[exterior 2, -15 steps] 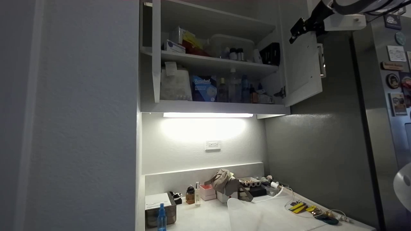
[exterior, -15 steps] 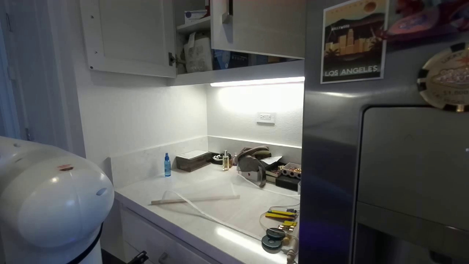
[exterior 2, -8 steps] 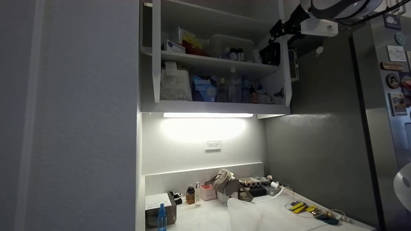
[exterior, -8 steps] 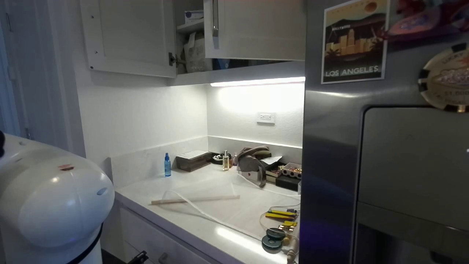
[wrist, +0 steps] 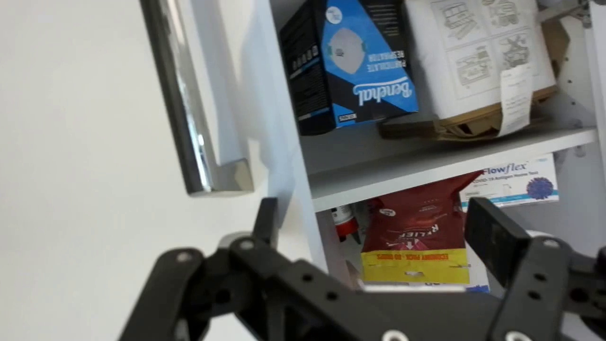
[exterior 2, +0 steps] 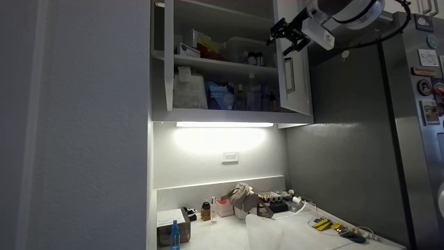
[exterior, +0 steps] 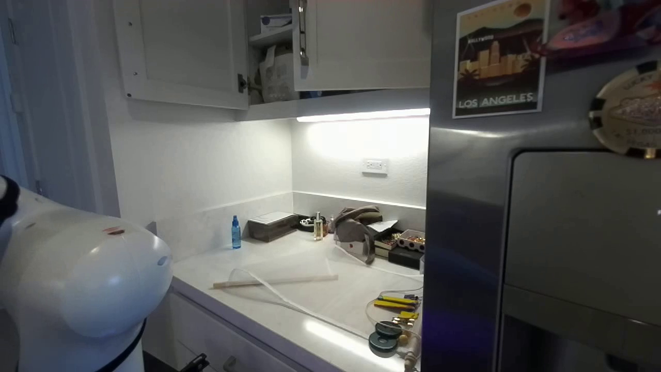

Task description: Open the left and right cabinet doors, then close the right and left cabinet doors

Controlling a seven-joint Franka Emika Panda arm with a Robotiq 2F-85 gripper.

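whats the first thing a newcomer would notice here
Probably the glaring light strip under the cabinet, in both exterior views. Then the left cabinet door and right cabinet door, standing open at the cabinet's two sides. The Los Angeles poster on the steel fridge also stands out in an exterior view.

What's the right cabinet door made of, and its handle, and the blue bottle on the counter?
Right cabinet door: maybe painted wood, smooth, white, no grain showing. Handle: probably polished metal, with bright glints. Blue bottle: probably plastic, perhaps glass, since it looks see-through.
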